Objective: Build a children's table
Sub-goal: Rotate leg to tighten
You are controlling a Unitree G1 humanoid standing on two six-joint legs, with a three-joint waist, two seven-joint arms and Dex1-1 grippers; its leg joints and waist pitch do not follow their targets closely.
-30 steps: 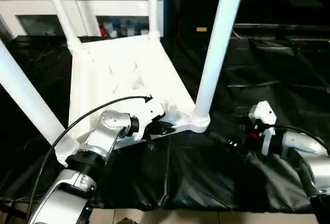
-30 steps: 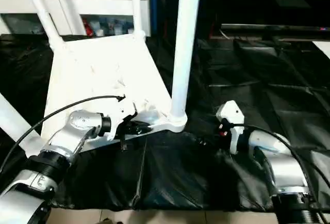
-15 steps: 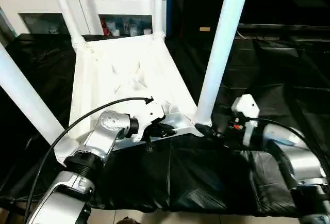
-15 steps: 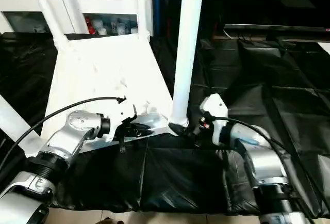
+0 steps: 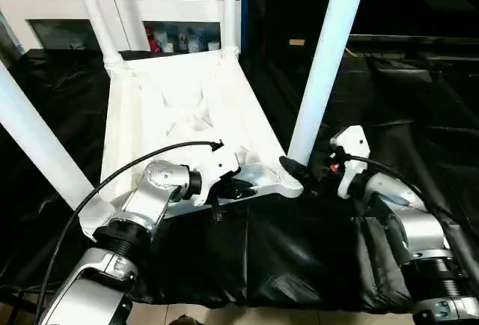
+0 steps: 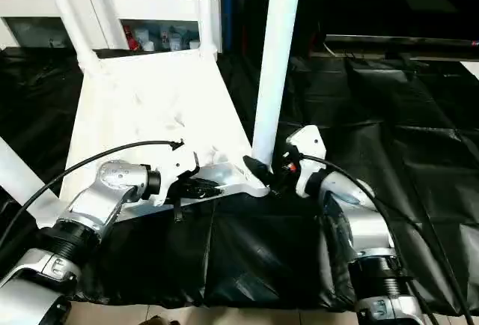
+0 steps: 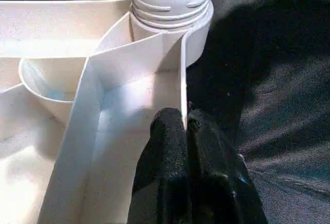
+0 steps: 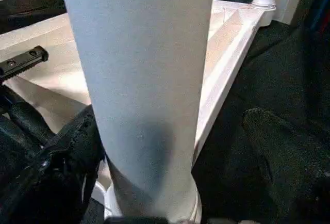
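Note:
The white tabletop [image 5: 179,108] lies upside down on the black cloth, its ribbed underside facing up. White legs stand in its corner sockets: two thin ones at the far end [image 5: 91,14] [image 5: 230,7], a thick one at near left [image 5: 34,141] and one at near right [image 5: 325,63]. My left gripper [image 5: 238,188] is shut on the tabletop's near rim, and the left wrist view has both fingers [image 7: 170,131] pinching that thin wall beside the near right socket [image 7: 172,7]. My right gripper [image 8: 170,136] is open, one finger on each side of the near right leg's base [image 6: 263,162].
A white cabinet [image 5: 150,10] with glass doors stands behind the tabletop. Crumpled black cloth [image 5: 299,250] covers the work surface out to the right and front. A black cable [image 5: 112,179] arcs over my left forearm. Pale floor [image 5: 224,317] lies past the cloth's front edge.
My right arm has swung left from the open cloth to the near right leg, and its open fingers now straddle the leg's base. The left gripper has held its grip.

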